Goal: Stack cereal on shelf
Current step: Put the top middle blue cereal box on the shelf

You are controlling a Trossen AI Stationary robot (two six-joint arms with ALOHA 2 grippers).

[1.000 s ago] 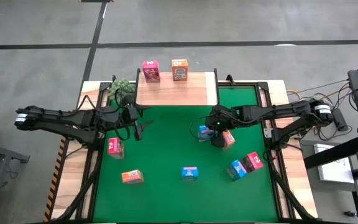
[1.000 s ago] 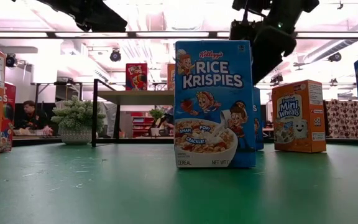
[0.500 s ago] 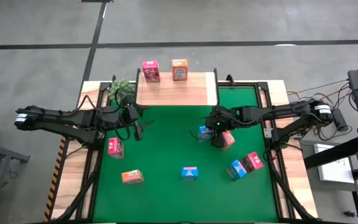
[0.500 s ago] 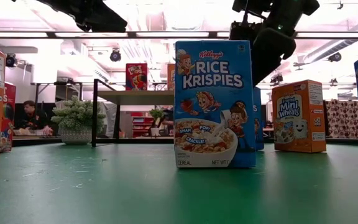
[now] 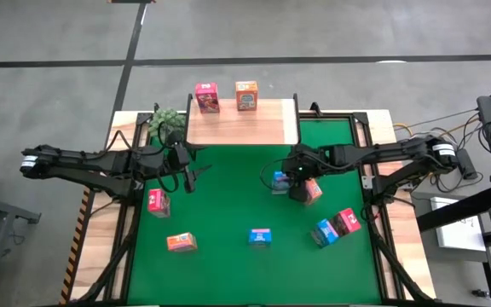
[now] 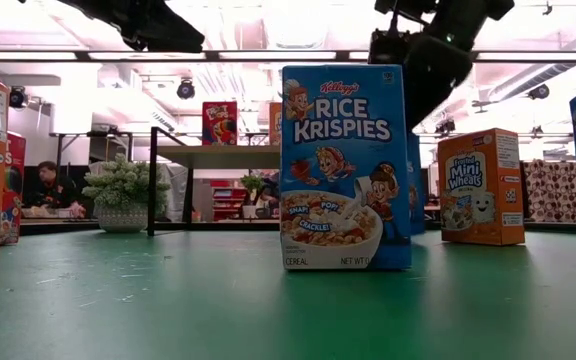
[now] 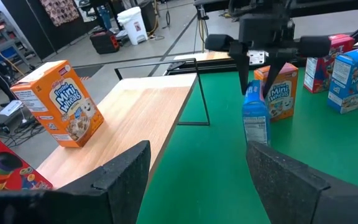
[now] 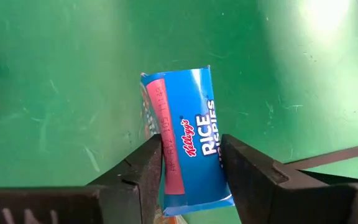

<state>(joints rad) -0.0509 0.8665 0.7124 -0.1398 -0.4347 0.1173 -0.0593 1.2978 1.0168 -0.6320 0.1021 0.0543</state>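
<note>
Straddling the top of an upright blue cereal box [image 8: 185, 143] on the green mat [image 5: 228, 205], the right pincer [image 8: 191, 165] is seen with a finger against each broad face (a firm grip cannot be confirmed). An orange box [image 7: 277, 92] stands just beside it. The left pincer [image 7: 194, 180] is held wide apart near the shelf [image 5: 241, 126], on which a pink-red box [image 5: 206, 96] and another orange box [image 5: 246, 95] stand. Other boxes are scattered across the tabletop [image 5: 412, 256].

Glossy printed cardboard cereal boxes [image 7: 58, 102], smooth pale wood shelf [image 5: 242, 126] with visible grain, thin black metal legs [image 7: 201, 99], matt green mat [image 5: 228, 213] faintly scuffed, matt black gripper fingers [image 8: 143, 171]
</note>
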